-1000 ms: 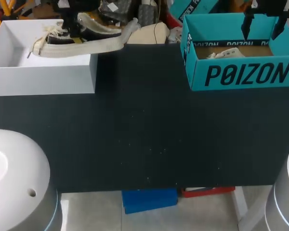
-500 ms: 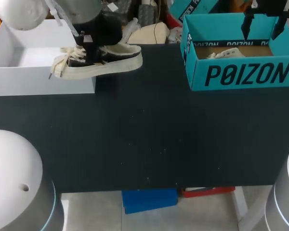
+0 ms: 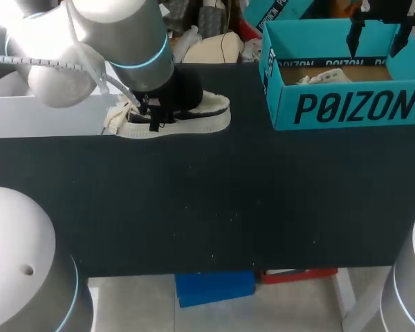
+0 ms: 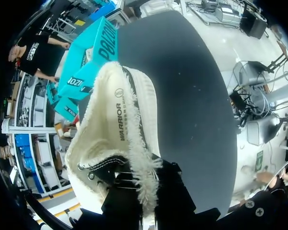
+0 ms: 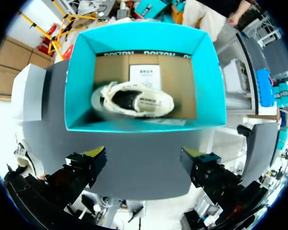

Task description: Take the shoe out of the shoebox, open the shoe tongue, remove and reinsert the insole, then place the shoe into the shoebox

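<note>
Dark table (image 3: 207, 207): L pincer (image 4: 146, 191) grips shoe (image 4: 116, 120).

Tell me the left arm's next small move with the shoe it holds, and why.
Probably lower the shoe onto the table beside the white shoebox. The left gripper is shut on the shoe's collar, and the shoe hangs outside the box, over the dark surface. I judge the tongue is easier to open once the shoe rests on something.

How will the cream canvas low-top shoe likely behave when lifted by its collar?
The cream canvas low-top shoe probably stays flat along its thick sole. Its frayed, soft-looking upper may crumple in the left gripper. Loose laces would likely dangle and snag.
</note>
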You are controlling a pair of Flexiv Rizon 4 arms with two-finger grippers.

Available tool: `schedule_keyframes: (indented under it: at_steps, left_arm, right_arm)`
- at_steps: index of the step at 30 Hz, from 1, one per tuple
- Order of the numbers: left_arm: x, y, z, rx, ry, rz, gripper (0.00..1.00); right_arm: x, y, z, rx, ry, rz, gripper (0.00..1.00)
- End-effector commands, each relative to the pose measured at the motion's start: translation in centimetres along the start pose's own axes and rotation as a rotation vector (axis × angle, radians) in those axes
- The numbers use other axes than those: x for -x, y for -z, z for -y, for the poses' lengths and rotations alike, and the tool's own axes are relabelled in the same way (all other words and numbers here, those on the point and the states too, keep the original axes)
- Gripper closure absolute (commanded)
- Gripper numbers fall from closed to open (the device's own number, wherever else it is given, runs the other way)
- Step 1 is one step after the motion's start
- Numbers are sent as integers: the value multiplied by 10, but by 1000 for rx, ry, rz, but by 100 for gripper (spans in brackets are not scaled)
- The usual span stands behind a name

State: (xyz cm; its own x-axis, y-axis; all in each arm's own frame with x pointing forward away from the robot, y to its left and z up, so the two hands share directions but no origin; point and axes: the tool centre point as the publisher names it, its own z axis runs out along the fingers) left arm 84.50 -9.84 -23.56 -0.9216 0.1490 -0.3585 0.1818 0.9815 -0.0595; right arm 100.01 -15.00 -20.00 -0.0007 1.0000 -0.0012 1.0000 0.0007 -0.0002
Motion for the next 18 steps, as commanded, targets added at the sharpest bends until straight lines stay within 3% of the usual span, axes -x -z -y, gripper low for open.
schedule_keyframes:
  at_steps: [1, 18]
  left_arm:
    - [0, -23, 15, -5, -21, -24, 100]
    - [-10, -81, 48, -7, -50, -96, 100]
  right_arm:
    - [0, 0, 0, 0, 0, -1, 0]
    - [0, 0, 0, 0, 0, -1, 0]
